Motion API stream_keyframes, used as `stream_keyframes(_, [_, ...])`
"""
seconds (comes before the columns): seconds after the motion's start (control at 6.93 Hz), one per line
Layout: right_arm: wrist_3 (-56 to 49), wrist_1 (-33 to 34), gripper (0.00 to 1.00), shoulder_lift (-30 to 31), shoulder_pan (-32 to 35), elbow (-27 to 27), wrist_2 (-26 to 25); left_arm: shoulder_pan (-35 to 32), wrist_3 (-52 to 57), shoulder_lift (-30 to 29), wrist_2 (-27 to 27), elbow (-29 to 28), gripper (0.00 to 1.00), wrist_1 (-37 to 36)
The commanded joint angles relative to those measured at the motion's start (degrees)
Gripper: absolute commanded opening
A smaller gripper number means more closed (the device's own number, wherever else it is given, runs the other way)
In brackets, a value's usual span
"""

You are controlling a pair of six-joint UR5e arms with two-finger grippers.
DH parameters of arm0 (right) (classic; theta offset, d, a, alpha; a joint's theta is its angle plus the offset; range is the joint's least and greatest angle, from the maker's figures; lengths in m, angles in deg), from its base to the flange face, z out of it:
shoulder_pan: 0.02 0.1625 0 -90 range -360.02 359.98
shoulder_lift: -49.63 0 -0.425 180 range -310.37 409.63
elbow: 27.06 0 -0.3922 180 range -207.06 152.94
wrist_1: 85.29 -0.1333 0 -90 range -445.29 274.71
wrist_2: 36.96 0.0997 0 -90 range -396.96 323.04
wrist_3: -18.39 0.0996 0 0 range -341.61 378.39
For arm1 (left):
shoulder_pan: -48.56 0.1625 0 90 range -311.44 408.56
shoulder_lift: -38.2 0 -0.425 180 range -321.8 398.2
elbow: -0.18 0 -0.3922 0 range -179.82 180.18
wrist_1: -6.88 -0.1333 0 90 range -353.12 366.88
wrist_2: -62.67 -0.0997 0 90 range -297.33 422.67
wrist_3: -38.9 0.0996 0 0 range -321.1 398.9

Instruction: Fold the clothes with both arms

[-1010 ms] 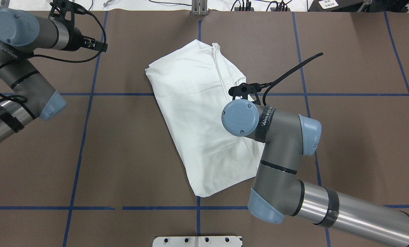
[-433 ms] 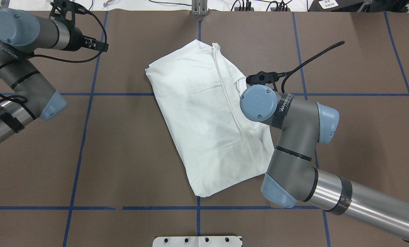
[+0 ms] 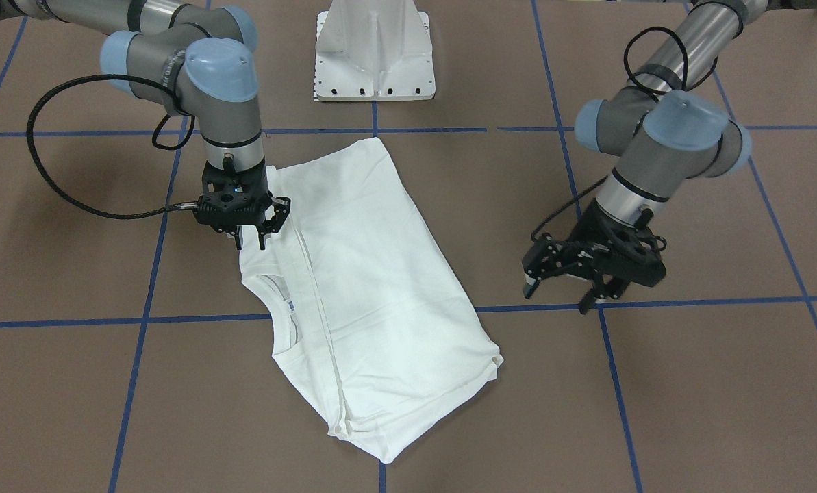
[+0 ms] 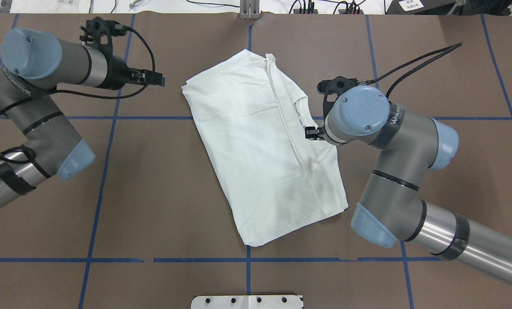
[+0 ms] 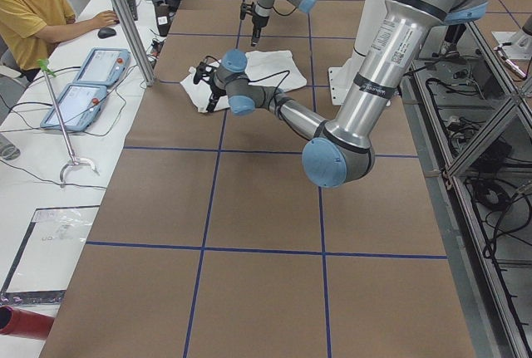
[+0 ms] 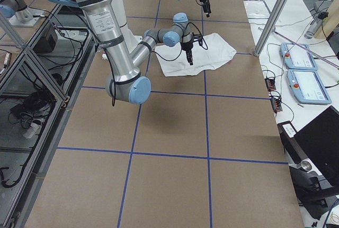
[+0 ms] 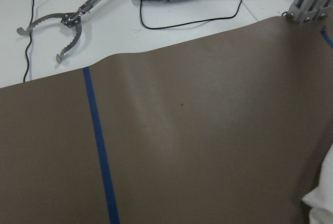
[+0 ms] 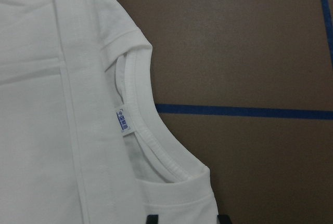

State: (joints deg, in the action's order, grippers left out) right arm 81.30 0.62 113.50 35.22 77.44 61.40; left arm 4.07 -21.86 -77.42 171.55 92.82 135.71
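The clothes are one white T-shirt (image 3: 367, 287) folded into a long slanted block in the middle of the table (image 4: 161, 180). Its ribbed collar (image 8: 156, 151) and small neck tag (image 8: 123, 120) face up at one edge. My right gripper (image 3: 250, 243) hangs open just over the shoulder edge beside the collar, and both dark fingertips (image 8: 151, 219) show apart in the right wrist view. My left gripper (image 3: 559, 296) is open above bare table, off the shirt's other side. From overhead, the left gripper (image 4: 159, 80) points at the shirt's (image 4: 260, 150) far corner.
The white pedestal base (image 3: 374, 48) stands at the robot's side of the table. Blue tape lines (image 4: 110, 118) cross the brown surface. Beyond the far edge lie control pendants (image 5: 91, 67), a person (image 5: 33, 9) sits there, and a metal grabber tool (image 7: 62, 26) lies beside the pendants.
The right arm has swung off the shirt toward its collar edge, uncovering the cloth. The left arm has moved in toward the shirt. The shirt itself lies as before.
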Motion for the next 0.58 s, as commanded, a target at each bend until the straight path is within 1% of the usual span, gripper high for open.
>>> stream_keyframes(0.0, [-1.0,-8.1,1.0,6.0,3.2,4.5,5.6,15.7,-15.2,1.3,-8.3,12.1,1.0,-10.8])
stream_keyframes(0.14, [-1.0,-8.5,1.0,6.2,3.6,4.5,5.5,21.8,-20.0,1.3,-11.8,12.0,1.0,-10.9])
stream_keyframes(0.29, [-1.0,-8.5,1.0,6.2,3.8,4.5,5.4,26.3,-22.5,0.8,-14.1,11.3,1.0,-10.9])
stream_keyframes(0.43, [-1.0,-8.5,1.0,6.2,3.8,4.5,5.3,28.6,-24.6,0.5,-14.6,10.6,1.0,-10.9])
